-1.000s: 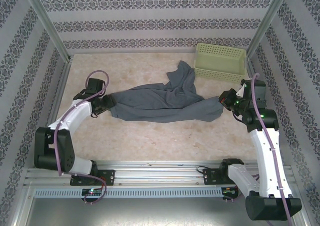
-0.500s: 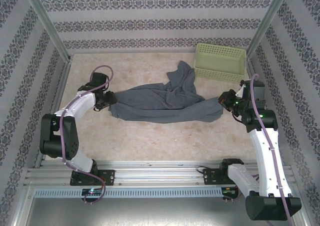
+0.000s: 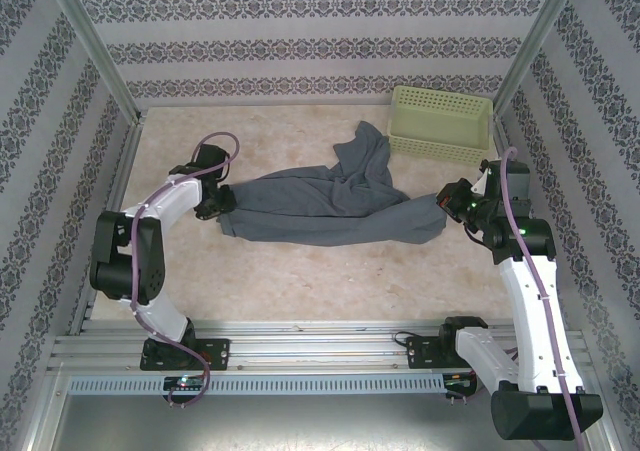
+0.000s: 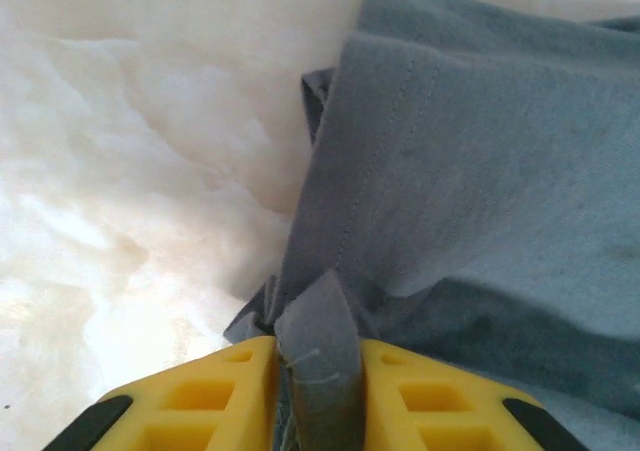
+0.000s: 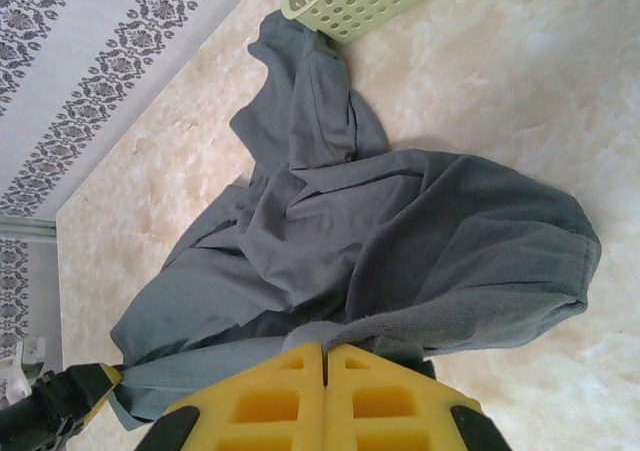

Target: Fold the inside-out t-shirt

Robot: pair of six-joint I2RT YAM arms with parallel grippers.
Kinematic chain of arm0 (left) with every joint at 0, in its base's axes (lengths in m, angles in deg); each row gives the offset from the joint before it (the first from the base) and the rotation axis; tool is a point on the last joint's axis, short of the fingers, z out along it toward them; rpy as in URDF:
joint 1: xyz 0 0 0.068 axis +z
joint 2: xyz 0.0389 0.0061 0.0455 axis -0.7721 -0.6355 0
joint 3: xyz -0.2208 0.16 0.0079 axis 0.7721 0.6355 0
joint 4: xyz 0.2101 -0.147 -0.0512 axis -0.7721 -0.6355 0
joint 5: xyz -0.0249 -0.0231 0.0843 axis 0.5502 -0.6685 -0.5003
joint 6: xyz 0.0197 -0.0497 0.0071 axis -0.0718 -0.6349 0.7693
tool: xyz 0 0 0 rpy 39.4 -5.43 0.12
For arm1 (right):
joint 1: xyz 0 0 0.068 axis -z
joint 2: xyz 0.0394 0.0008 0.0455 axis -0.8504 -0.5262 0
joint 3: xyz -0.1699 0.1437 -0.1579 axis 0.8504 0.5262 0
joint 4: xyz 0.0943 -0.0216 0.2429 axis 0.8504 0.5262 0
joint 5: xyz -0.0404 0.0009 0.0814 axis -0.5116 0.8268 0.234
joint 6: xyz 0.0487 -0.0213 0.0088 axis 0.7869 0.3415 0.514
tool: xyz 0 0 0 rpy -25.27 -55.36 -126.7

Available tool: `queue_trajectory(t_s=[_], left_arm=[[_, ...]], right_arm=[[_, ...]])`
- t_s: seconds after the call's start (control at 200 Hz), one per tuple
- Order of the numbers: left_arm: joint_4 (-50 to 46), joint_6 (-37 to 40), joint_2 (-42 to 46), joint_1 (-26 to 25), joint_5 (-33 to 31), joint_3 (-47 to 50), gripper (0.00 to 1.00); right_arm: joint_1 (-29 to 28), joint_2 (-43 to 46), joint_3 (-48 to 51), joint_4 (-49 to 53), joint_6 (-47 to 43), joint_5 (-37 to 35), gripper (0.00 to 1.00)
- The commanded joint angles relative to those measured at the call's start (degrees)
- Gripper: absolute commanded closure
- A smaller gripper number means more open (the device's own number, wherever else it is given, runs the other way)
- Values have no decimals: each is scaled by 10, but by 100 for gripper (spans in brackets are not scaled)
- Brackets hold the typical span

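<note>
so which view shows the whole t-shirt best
The top external view: the t-shirt lies stretched out whole on the table between the left gripper and the right gripper. The right wrist view takes in most of it, bunched and foreshortened. The left wrist view gives a close-up of one hem pinched between its fingers.

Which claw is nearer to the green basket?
Right. The right claw grips the t-shirt just in front of the basket; the left claw grips its opposite end, far to the left.
</note>
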Motion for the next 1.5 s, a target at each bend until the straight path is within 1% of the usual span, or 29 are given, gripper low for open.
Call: queue_trajectory(t_s=[0.0, 0.22, 0.375, 0.47, 0.51, 0.585, 0.699, 0.794, 0.934, 1.034, 1.134, 1.209, 1.304, 1.389, 1.494], left_arm=[[-18, 2, 38, 10, -26, 7, 78], [-12, 1, 45, 27, -8, 23, 85], [-10, -3, 48, 30, 1, 21, 94], [-14, -4, 67, 33, 11, 18, 100], [-13, -6, 85, 38, 28, 17, 100], [-1, -13, 146, 56, 65, 16, 100], [39, -20, 285, 88, 111, 7, 100], [68, -19, 394, 104, 123, -11, 100], [98, -12, 511, 106, 145, -21, 100], [131, -14, 586, 106, 141, -2, 100], [140, -1, 633, 106, 104, -2, 100], [129, 11, 637, 106, 71, -18, 100], [107, 29, 601, 106, 63, -46, 100], [88, 31, 545, 106, 65, -71, 100], [68, 28, 448, 106, 83, -112, 100]], right_arm=[[6, 6, 2, -2, -3, -8, 100], [6, 6, 2, -3, -1, -9, 100], [7, 7, -2, 2, -4, -13, 100], [7, 7, -9, 9, -6, -20, 100], [9, 6, -17, 13, -9, -23, 100], [18, 4, -46, 31, -22, -31, 100], [49, -1, -124, 68, -43, -37, 100], [71, 3, -193, 95, -51, -40, 100], [83, 26, -278, 131, -57, -58, 100], [83, 51, -338, 138, -60, -78, 100], [83, 58, -415, 149, -71, -104, 100], [82, 53, -461, 149, -82, -120, 100], [82, 33, -507, 149, -87, -127, 100], [82, 7, -516, 135, -80, -103, 100], [82, -36, -501, 100, -67, -54, 100]])
